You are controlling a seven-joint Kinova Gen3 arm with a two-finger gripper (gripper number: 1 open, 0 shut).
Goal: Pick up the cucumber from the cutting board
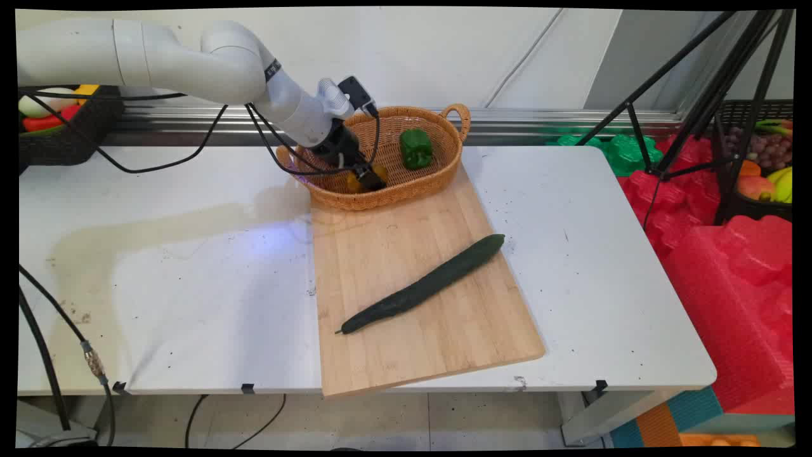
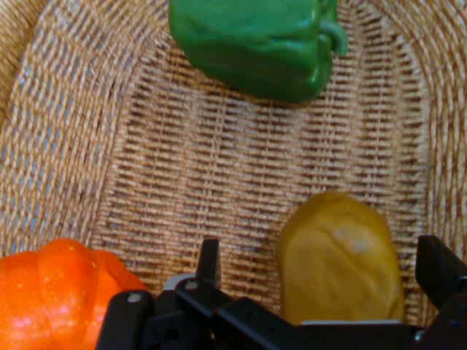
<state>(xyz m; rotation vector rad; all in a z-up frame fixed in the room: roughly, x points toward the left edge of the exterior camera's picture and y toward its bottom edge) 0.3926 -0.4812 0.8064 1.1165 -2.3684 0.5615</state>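
The gripper point(image 1: 363, 179) is down inside the wicker basket point(image 1: 444, 166), near the middle of its front side, with its jaws spread apart and nothing pinched between them. In the hand view a yellow potato-like vegetable point(image 2: 339, 257) lies on the basket floor right in the gap, one finger point(image 2: 210, 264) standing off its one side and the other finger at the picture's right edge off its other side; neither looks to be pressing on it. The vegetable is oval, and its long axis runs roughly along the line of the gripper's reach, across the gap's short way, so the fingers face its longer flanks. Just beside the left finger sits an orange pepper point(image 2: 62, 292), apart from the yellow one. Farther along the basket, toward its right end, a green pepper point(image 1: 415, 148) rests with its stem turned right in the hand view. Near the basket, a cucumber point(image 1: 424, 284) lies diagonally on the wooden board point(image 1: 444, 343), well apart from the gripper.
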